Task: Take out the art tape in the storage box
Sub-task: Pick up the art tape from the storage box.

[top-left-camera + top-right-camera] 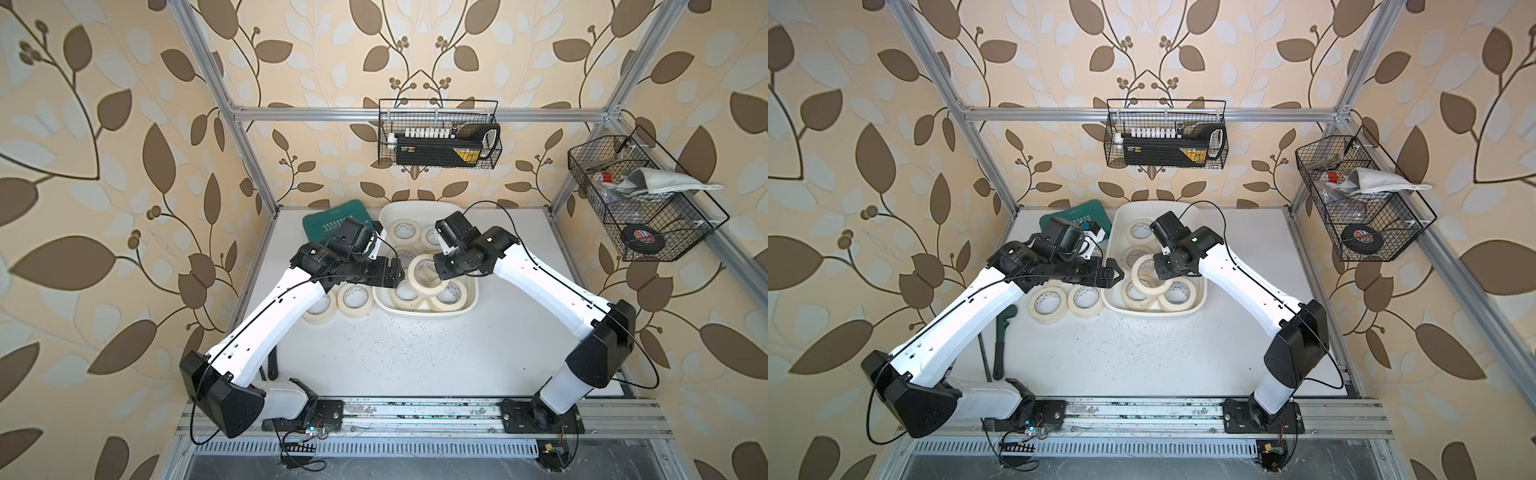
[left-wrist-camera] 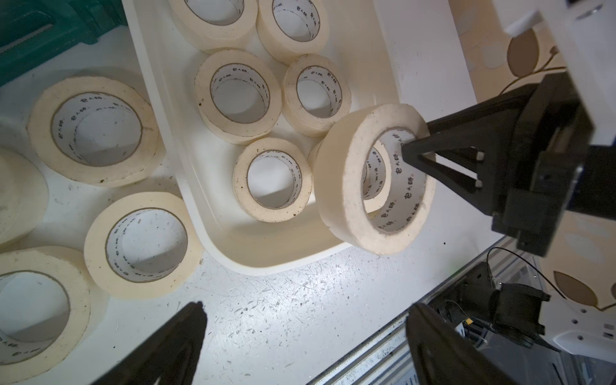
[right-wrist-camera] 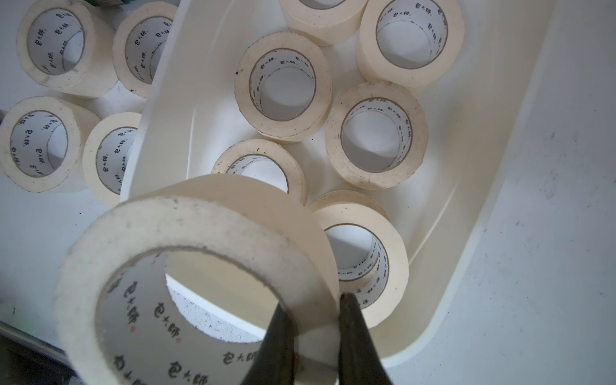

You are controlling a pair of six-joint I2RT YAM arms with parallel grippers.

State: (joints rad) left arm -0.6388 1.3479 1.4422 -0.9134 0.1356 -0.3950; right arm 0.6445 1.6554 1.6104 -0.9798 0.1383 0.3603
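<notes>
Over the near end of the storage box (image 1: pixel 424 314), I've got the right gripper (image 3: pixel 313 300) pinched on the wall of one art tape roll (image 3: pixel 200 213), holding it tilted above the other rolls (image 2: pixel 240 96) lying flat inside. My left gripper (image 2: pixel 305 333) hangs spread wide and empty just beside the box, near the rolls out on the table (image 1: pixel 353 300)

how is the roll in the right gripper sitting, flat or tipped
Tipped: the right gripper pinches the held roll by its wall, tilted above flat rolls in the storage box.

Tilted art tape roll (image 1: pixel 1138 272) in right claw (image 1: pixel 1160 274), above storage box (image 1: pixel 1152 313)
</notes>
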